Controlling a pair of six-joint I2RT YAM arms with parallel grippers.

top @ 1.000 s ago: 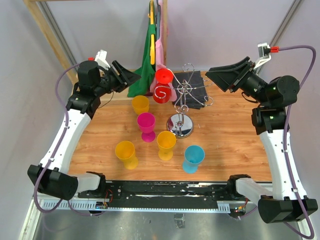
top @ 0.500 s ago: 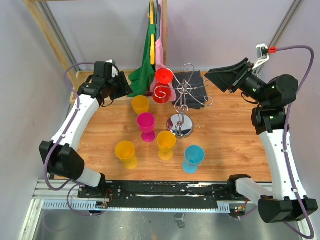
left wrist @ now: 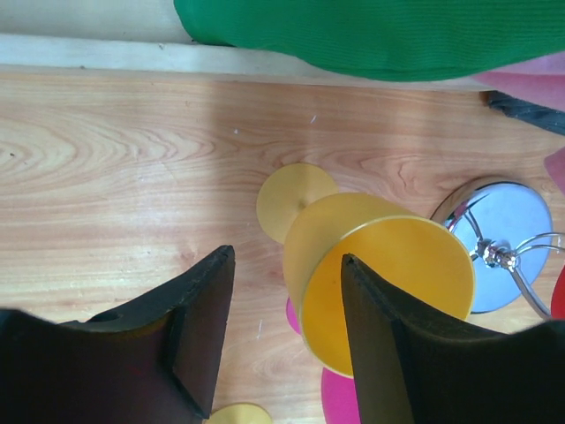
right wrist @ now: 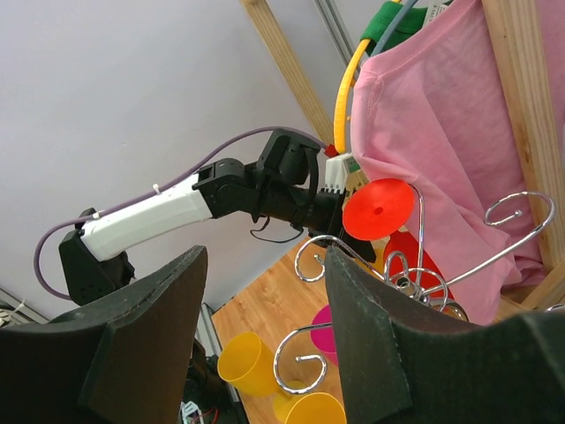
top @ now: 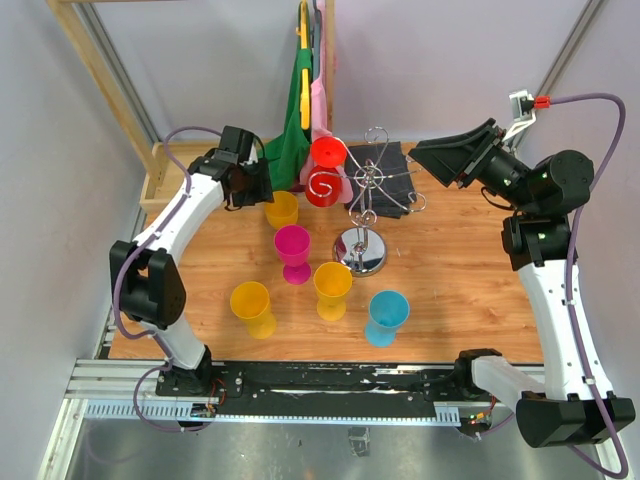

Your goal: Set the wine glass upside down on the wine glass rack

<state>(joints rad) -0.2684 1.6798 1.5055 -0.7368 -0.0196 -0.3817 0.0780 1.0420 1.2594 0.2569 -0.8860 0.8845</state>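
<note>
Your wine glass rack stands at the middle back of the table, chrome base down. A red wine glass hangs upside down on one of its left arms. Just left of it, the yellow wine glass stands upright, mouth up, with the rack's base close beside it in the left wrist view.

Your left gripper hovers right over that glass, fingers about half open. One finger overlaps the bowl's rim in its own camera, but contact can't be told. Your right gripper is up high on the right, well apart from the rack, fingers also parted and holding nothing.

Nearer you stand a pink glass, two more yellow glasses and a blue glass.
</note>
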